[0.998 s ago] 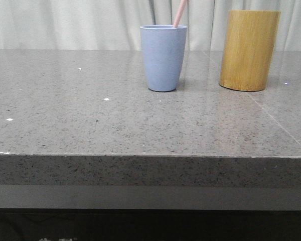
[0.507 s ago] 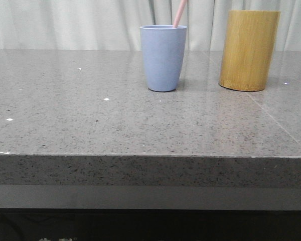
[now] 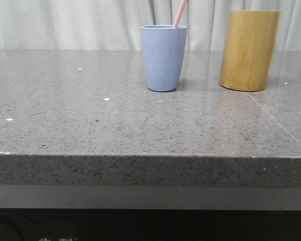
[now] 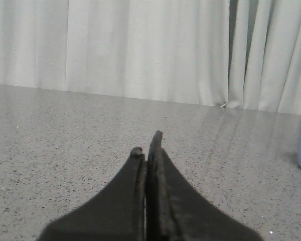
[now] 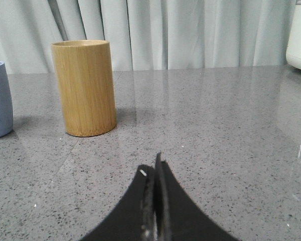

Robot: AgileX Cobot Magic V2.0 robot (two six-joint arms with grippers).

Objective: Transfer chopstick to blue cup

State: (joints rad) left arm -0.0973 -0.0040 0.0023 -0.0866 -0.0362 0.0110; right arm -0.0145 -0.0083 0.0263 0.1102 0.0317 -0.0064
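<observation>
chopstick point(image 3: 179, 13) is sitting in the blue cup point(image 3: 163, 57), leaning right, upper end sticking out over the rim. bamboo holder point(image 3: 249, 50) is standing just right of it. left gripper point(image 4: 148, 148) and right gripper point(image 5: 153, 168) are both clenched, gripping nothing, low over the table point(image 3: 115, 125).

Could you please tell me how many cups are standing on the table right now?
2: the blue cup near the table's middle, holding the chopstick, and the bamboo cup to its right, apart from it. None looks hidden.
</observation>
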